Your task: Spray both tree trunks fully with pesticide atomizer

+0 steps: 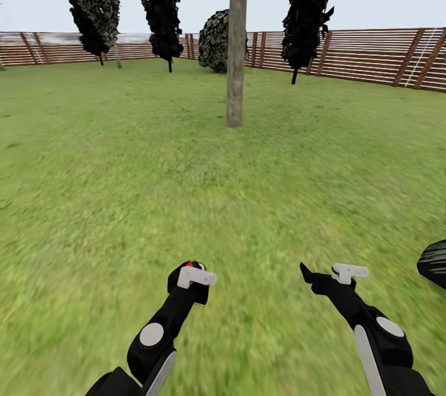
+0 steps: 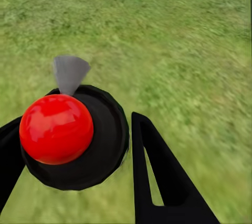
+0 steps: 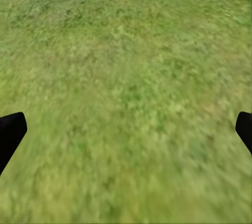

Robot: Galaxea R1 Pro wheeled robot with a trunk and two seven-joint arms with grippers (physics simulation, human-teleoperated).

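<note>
Left gripper [image 2: 79,145] is clasping the red-capped dark pesticide atomizer [image 2: 73,135], facing the upper-centre grey-brown tree trunk [image 1: 236,43] for spraying; right gripper [image 3: 126,129] is hanging open.

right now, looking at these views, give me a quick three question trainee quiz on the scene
1. True or false: the left gripper holds a dark object with a red ball top.
2. What stands straight ahead on the grass? A) tree trunk B) blue slide C) bench
3. Fill in: the right gripper is ____, nothing between its fingers.

Key: 1 true; 2 A; 3 open
</note>
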